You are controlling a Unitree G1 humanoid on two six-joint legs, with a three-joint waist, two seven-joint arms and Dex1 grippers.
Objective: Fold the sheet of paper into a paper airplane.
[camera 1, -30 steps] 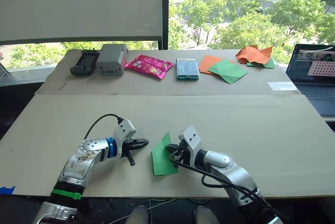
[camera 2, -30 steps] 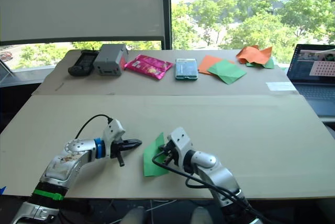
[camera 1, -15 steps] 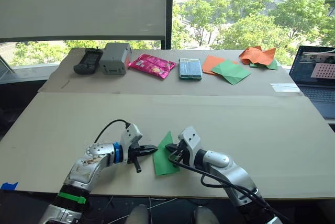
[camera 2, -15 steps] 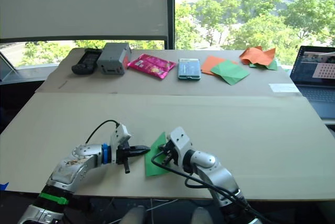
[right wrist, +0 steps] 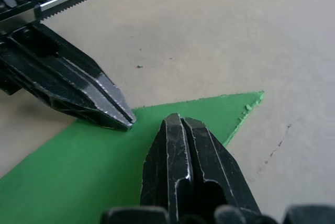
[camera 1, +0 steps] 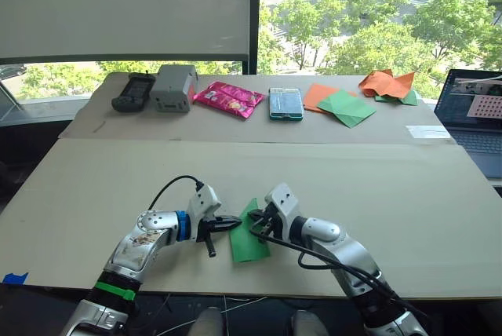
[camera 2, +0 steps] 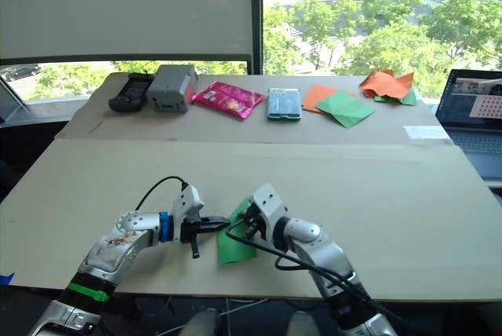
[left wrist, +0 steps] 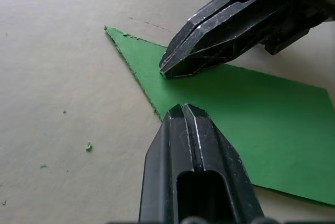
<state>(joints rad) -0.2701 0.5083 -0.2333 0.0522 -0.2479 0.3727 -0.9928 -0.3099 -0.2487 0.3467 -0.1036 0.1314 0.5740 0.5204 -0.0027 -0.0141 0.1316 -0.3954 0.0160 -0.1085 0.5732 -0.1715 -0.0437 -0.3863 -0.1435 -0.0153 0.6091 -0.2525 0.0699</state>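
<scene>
The bright green sheet of paper (camera 1: 249, 235) lies flat near the table's front edge, folded into a narrow pointed wedge (left wrist: 251, 114) with its point toward the far side. My left gripper (camera 1: 235, 223) is shut, and its tip (left wrist: 183, 110) rests at the paper's left edge. My right gripper (camera 1: 259, 224) is shut too, its tip (right wrist: 178, 119) pressing down on the green paper (right wrist: 78, 166) close to the point. The two tips are almost touching over the sheet. Nothing is pinched between either pair of fingers.
The far table holds a black device (camera 1: 130, 91), a grey box (camera 1: 172, 87), a pink packet (camera 1: 228, 99), a teal box (camera 1: 284, 103), flat orange and green sheets (camera 1: 339, 104) and crumpled orange paper (camera 1: 384, 83). A laptop (camera 1: 476, 116) stands at the right edge.
My left gripper has moved right across the table until its tip meets the paper's left edge. The right gripper has stayed pressed on the paper. The camera shifted slightly.
</scene>
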